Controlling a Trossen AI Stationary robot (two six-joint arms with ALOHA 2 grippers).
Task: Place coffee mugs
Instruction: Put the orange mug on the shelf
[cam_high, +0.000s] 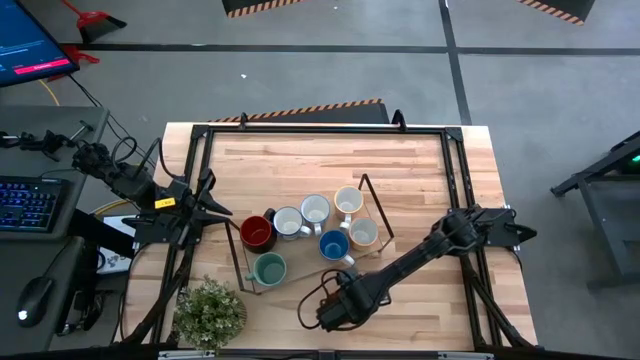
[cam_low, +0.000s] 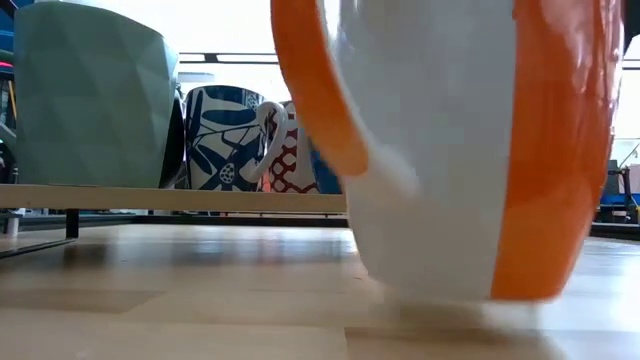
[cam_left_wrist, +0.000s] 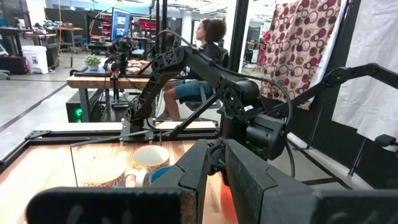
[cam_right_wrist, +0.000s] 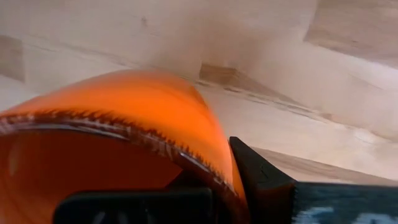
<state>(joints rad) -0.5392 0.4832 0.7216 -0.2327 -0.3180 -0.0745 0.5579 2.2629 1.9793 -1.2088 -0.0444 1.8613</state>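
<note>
Orange mug (cam_low: 450, 140), glazed ceramic judged stiff, slick and breakable, sits low over the counter (cam_high: 420, 170) just beside the mug rack (cam_high: 310, 235), right gripper (cam_high: 335, 305) fingers pinching its rim, the soundest hold; left gripper (cam_high: 215, 210) waits well away, raised high, fingers nearly together.

Right arm extends diagonally toward lower centre of the high view, its right gripper (cam_high: 335, 308) clamped on the orange mug (cam_right_wrist: 118, 124). Left arm rests folded at left edge, left gripper (cam_high: 222, 211) nearly closed, empty.
</note>
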